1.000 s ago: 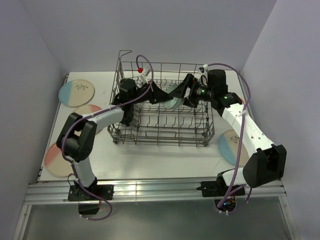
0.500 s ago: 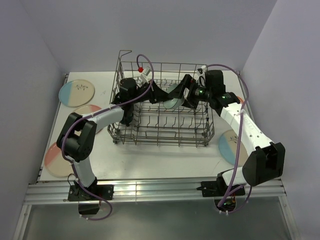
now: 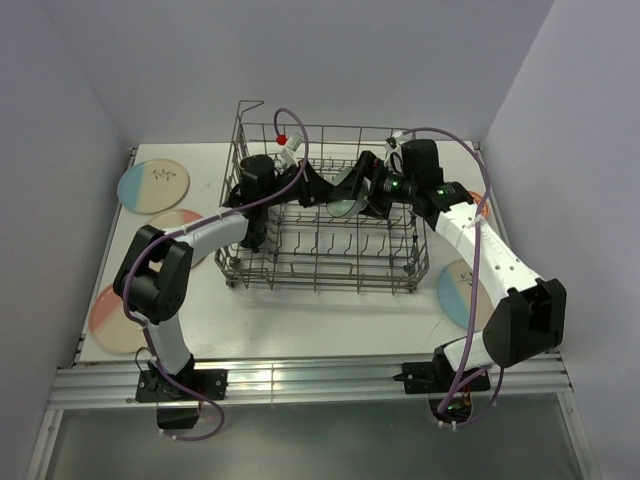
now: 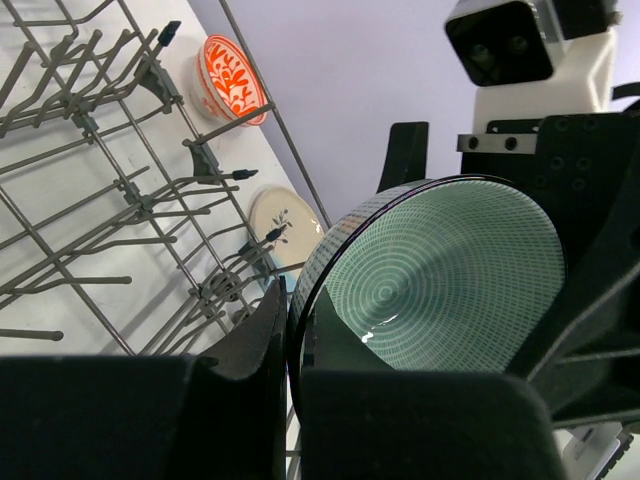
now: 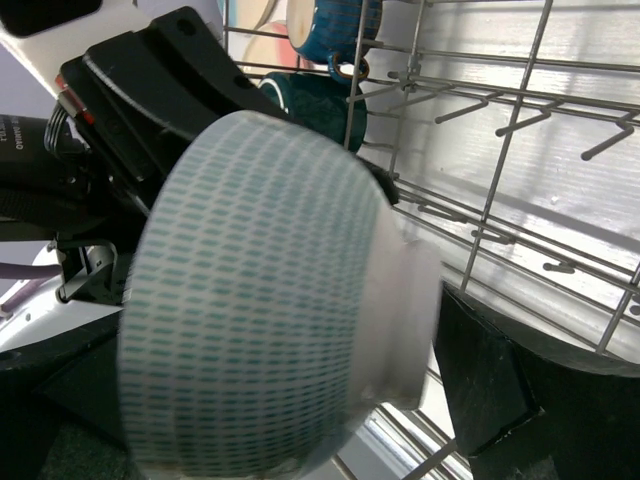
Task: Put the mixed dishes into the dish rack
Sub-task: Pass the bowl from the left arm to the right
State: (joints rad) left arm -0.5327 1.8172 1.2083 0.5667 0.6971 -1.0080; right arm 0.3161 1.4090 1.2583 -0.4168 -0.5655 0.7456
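Left end effector [image 4: 288,335] pinches pale green bowl [image 4: 440,270] rim over dish rack [image 3: 330,262]. Right end effector [image 3: 366,186] wide, jaws either side of bowl. Arm label [image 5: 22,130] blurred, unreadable.

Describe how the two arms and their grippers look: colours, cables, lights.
The left arm and right arm have white links, black joints and black bases. A purple cable loops along each. The left gripper and right gripper have black fingers. Small green lights glow near the right wrist.

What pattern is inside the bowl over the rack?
Pale green concentric rings of fine dashes inside the bowl; best in the left wrist view.
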